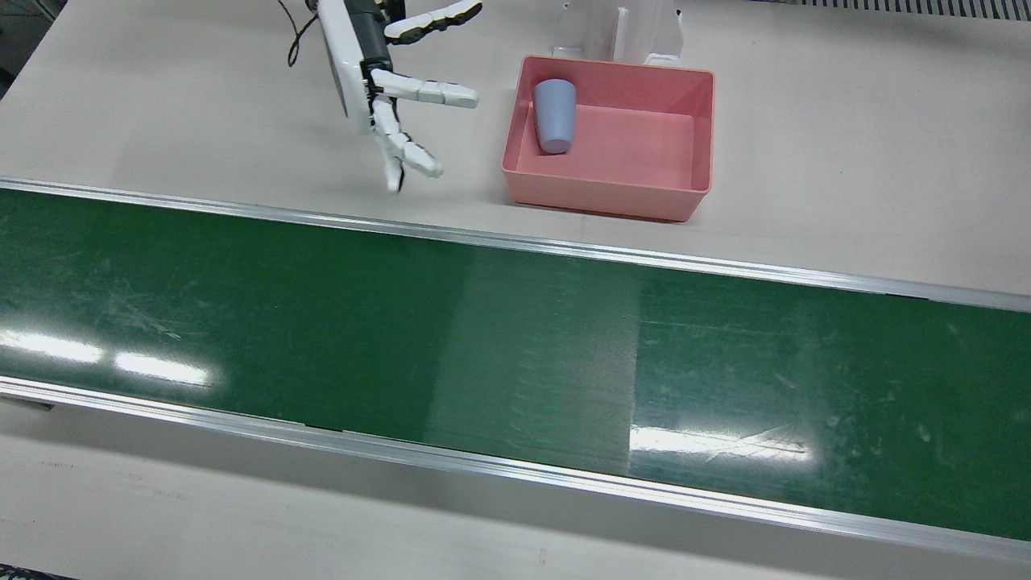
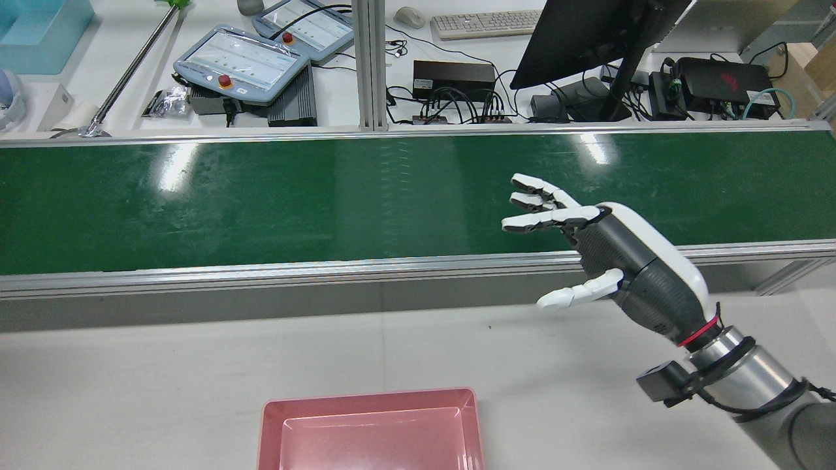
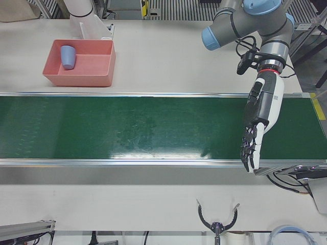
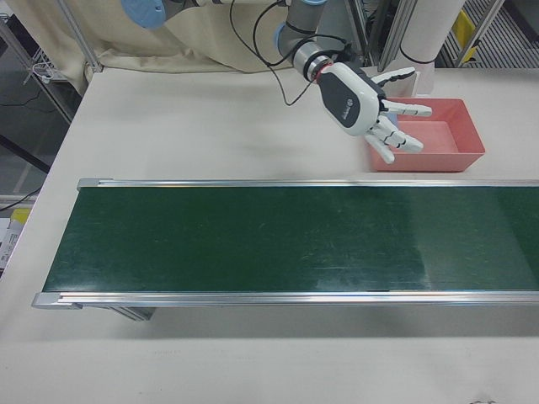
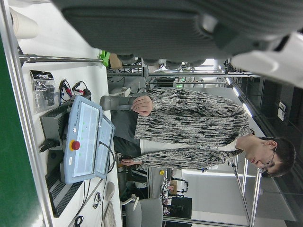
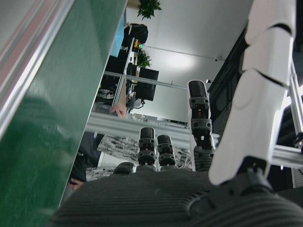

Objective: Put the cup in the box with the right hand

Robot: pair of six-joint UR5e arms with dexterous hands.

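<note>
The blue-grey cup (image 1: pixel 554 115) lies on its side in the pink box (image 1: pixel 699 129), against the wall nearest my right hand (image 1: pixel 387 89). That hand is empty, fingers spread wide, beside the box over the table. Left hand (image 3: pixel 258 120) hangs over the green conveyor belt (image 1: pixel 322 322), fingers straight, holding nothing. I judge placement done.

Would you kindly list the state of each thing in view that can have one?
cup: inside the pink box, tipped against its wall, held by nothing.
pink box: open-topped, on the table beside the belt, holding the cup.
right hand: open, fingers spread, empty, beside the box.
left hand: open, empty, over the belt's end.
conveyor belt: bare.
</note>
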